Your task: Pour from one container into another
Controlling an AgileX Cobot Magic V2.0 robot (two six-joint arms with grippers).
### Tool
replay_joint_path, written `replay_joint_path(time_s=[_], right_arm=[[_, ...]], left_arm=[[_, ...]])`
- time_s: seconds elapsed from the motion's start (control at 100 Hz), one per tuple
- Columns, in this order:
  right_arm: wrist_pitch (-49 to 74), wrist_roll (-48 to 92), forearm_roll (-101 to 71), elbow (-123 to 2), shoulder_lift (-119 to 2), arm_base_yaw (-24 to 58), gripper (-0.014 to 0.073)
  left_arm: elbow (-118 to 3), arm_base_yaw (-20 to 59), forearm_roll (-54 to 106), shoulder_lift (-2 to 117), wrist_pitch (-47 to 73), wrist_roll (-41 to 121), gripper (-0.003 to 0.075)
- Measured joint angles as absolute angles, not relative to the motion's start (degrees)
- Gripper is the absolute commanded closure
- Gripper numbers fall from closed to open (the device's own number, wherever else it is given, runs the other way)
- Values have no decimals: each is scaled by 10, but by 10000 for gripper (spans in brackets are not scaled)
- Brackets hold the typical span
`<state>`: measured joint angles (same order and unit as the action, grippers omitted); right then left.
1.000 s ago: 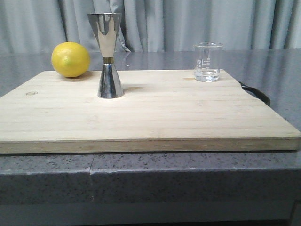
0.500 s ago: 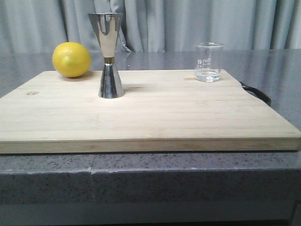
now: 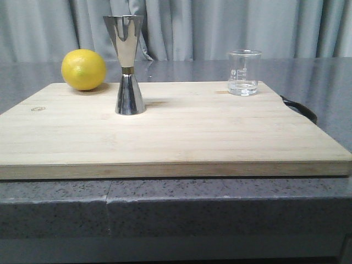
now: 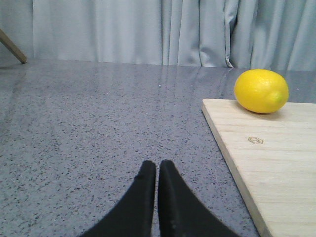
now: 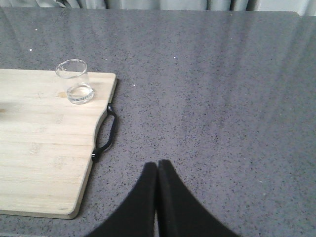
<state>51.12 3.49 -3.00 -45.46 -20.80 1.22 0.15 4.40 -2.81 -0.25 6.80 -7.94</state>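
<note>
Beaker: small clear glass beaker (image 3: pixel 243 72), upright at the far right of the cutting board (image 3: pixel 181 137); a shallow layer of clear liquid appears to sit at its bottom.
Jigger: steel double-cone jigger (image 3: pixel 126 65), upright on the board, left of centre and well apart from the beaker; its contents cannot be seen from this angle.
Lemon: yellow lemon (image 3: pixel 83 69) at the far left corner of the board, near the jigger but not touching it.
Board: pale wood, lying on the grey speckled desk (image 5: pixel 222 98), with a black handle (image 5: pixel 104 133) on its right edge.
Left end effector: (image 4: pixel 157 170) fingers clenched together, grasping nothing, low over bare desk to the left of the board.
Right end effector: (image 5: pixel 158 170) fingers pressed together, empty, over bare desk to the right of the board, nearer than the beaker.
Step in hand: judged undecidable — both vessels upright and both arms clear of the board fits either a pour yet to come or one completed with the vessels set back down.
Next move: not settled by this view; any grasp would require an end effector to open and approach a vessel squarely, since glass and polished steel are likely slippery.
Writing: white graduation marks on the beaker — too small to read; a small hexagonal stamp (image 4: pixel 255 140) on the board near the lemon, no legible lettering.
</note>
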Motion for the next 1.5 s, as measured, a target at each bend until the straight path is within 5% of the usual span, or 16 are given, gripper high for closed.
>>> replay_joint_path(time_s=[0.63, 1.5], right_arm=[[45, 35, -71, 7, 2, 12, 655], [0, -38, 0, 10, 3, 11, 655]], left_arm=[[1, 44, -28, -2, 68, -78, 739], [1, 44, -28, -2, 68, -78, 739]])
